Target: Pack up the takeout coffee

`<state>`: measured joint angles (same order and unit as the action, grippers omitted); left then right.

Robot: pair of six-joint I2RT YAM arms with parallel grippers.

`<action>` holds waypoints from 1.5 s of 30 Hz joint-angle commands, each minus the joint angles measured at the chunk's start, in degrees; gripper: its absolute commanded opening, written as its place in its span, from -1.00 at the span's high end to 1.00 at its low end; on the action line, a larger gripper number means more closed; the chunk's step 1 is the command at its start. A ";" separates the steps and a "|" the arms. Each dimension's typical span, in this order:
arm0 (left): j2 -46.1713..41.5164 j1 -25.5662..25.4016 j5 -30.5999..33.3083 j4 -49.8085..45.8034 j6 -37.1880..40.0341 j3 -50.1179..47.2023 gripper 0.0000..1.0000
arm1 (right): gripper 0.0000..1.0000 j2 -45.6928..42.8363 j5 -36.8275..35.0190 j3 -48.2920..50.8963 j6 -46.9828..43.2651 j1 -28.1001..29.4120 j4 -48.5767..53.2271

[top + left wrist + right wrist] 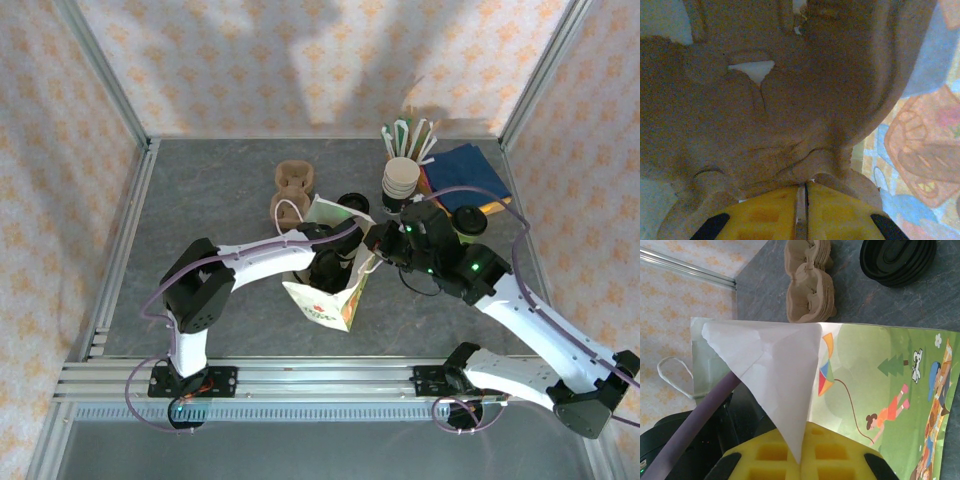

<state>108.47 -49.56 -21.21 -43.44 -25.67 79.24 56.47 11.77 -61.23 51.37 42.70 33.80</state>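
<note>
Carrier-loading step. Left fingers clamped on pulp cup carrier inside paper bag; right fingers pinch its rim. Takeout coffee stands on table, right of bag, unpacked. Next, probably: release carrier, fetch cup upright.

readable text: none | bag: cartoon pictures only

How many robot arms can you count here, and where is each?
2. The left arm reaches from the near left toward the paper bag; the right arm reaches from the near right to the bag's rim.
</note>
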 commanded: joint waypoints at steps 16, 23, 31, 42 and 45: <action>-10.43 -0.73 7.94 -8.56 -4.54 5.75 0.71 | 1.00 0.46 -4.98 -1.26 -2.69 0.10 2.03; -10.85 -0.96 7.85 -7.64 -5.39 5.16 0.71 | 1.00 1.46 -5.70 -1.37 -3.08 0.11 4.00; -11.13 -2.03 9.20 -8.40 -5.87 8.08 0.71 | 1.00 2.55 -4.03 -0.90 -3.21 0.11 2.83; -24.17 -0.52 10.77 -11.01 -7.58 14.33 0.70 | 1.00 1.15 -6.72 -1.61 -5.32 0.11 2.66; -29.60 2.54 8.39 -9.25 -9.39 13.36 0.70 | 1.00 0.80 -5.19 -1.65 -8.30 0.11 1.01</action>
<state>82.98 -49.45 -11.86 -53.10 -33.12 91.85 58.72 7.46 -62.22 46.50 42.96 36.16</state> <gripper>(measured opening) 0.151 0.053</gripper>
